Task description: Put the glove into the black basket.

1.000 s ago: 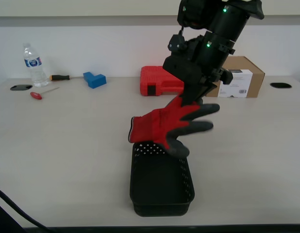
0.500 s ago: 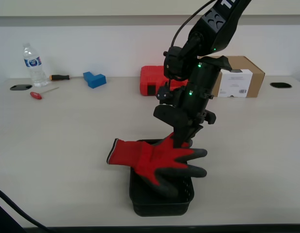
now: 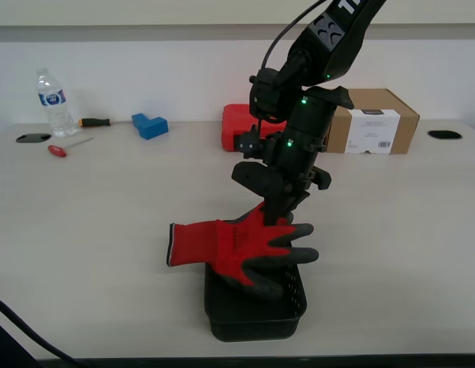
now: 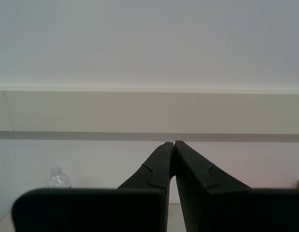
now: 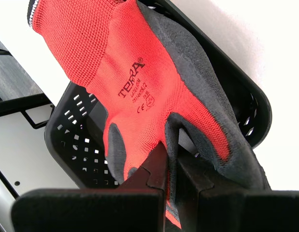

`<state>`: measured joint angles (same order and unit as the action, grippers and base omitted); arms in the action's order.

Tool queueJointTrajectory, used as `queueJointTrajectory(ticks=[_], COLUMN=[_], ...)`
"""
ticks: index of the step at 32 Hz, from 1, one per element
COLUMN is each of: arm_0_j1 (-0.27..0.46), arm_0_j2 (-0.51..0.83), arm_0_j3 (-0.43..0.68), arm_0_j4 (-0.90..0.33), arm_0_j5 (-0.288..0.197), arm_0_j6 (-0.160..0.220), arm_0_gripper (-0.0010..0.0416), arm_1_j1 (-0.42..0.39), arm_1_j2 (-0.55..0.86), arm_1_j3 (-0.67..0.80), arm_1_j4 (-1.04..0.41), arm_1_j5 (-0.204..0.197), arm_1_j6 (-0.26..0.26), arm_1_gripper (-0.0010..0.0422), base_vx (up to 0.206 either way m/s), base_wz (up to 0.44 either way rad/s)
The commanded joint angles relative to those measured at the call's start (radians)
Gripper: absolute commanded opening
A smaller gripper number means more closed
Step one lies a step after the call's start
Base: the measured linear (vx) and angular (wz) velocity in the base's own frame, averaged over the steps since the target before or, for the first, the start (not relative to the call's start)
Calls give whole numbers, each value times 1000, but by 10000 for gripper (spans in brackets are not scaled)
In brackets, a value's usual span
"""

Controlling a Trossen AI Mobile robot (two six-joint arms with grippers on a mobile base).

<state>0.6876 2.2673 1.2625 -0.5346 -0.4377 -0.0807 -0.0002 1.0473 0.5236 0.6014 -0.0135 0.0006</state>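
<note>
Glove (image 3: 239,249) lowered since earlier frame, now draped over black basket (image 3: 256,313) at lower centre, cuff overhanging. First gripper (image 3: 277,215) pinching glove; second gripper (image 4: 174,146) pressed together, empty. Placing step; release needed next.

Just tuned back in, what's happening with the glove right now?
My first gripper is shut on the glove, holding it over the black basket. The grey fingers hang over the basket, while the cuff sticks out past its rim toward the exterior view's left. My second gripper is shut, empty, facing the wall.
</note>
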Motion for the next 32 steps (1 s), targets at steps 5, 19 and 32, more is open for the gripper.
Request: queueJointTrajectory(ticks=[5,19,32], arm_0_j1=[1,-14,-171], arm_0_j2=[2,-60,-261], arm_0_j3=[0,2,-1], arm_0_j4=[-6,128,71], arm_0_j5=[1,70,70], arm_0_j6=[-21,-80,-141], arm_0_gripper=[85,165,142], arm_1_j1=[0,0,0], arm_1_j2=[0,0,0], arm_1_j3=[0,0,1], arm_1_j4=[6,6,6], arm_1_j5=[2,2,2], arm_1_j6=[0,0,0], arm_1_gripper=[0,0,0], base_vx=[0,0,0], base_wz=[0,0,0])
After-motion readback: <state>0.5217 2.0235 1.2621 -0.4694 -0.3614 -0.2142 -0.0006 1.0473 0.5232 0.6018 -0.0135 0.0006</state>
